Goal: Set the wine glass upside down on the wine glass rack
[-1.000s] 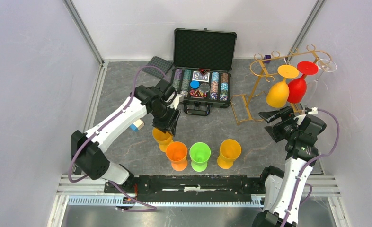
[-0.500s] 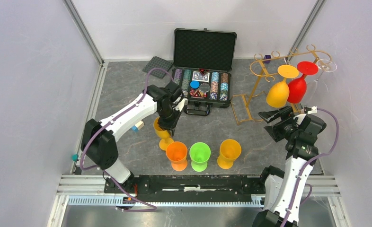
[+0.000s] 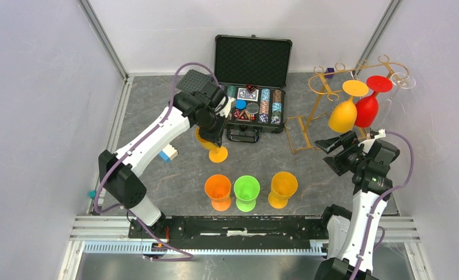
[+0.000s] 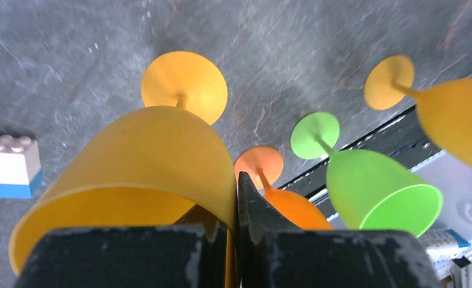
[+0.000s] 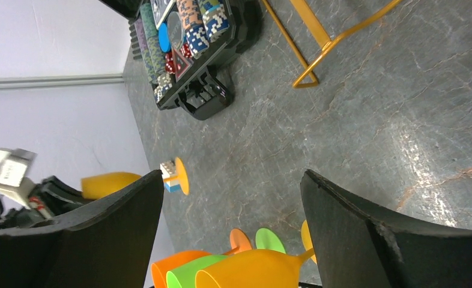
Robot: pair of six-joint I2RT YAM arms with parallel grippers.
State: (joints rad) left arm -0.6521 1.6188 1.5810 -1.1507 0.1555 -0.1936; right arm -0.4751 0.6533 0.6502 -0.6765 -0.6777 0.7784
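Note:
My left gripper (image 3: 214, 135) is shut on the rim of a yellow-orange wine glass (image 3: 215, 150) and holds it tilted above the table, in front of the poker chip case. In the left wrist view the fingers pinch the bowl wall (image 4: 137, 162), and the foot (image 4: 184, 84) points away. The gold wire rack (image 3: 326, 87) stands at the back right. A yellow glass (image 3: 343, 114), a red glass (image 3: 367, 108) and a clear glass (image 3: 399, 81) hang upside down from it. My right gripper (image 3: 332, 153) is open and empty, just in front of the rack's base (image 5: 308, 42).
Orange (image 3: 218, 189), green (image 3: 246, 191) and yellow (image 3: 282, 188) glasses stand in a row near the front edge. The open black poker chip case (image 3: 251, 99) sits at the back centre. A white and blue block (image 3: 169, 153) lies left of the held glass.
My left gripper has lifted the yellow-orange glass off the table and carried it back and right towards the case, tilting it. The right arm has barely moved.

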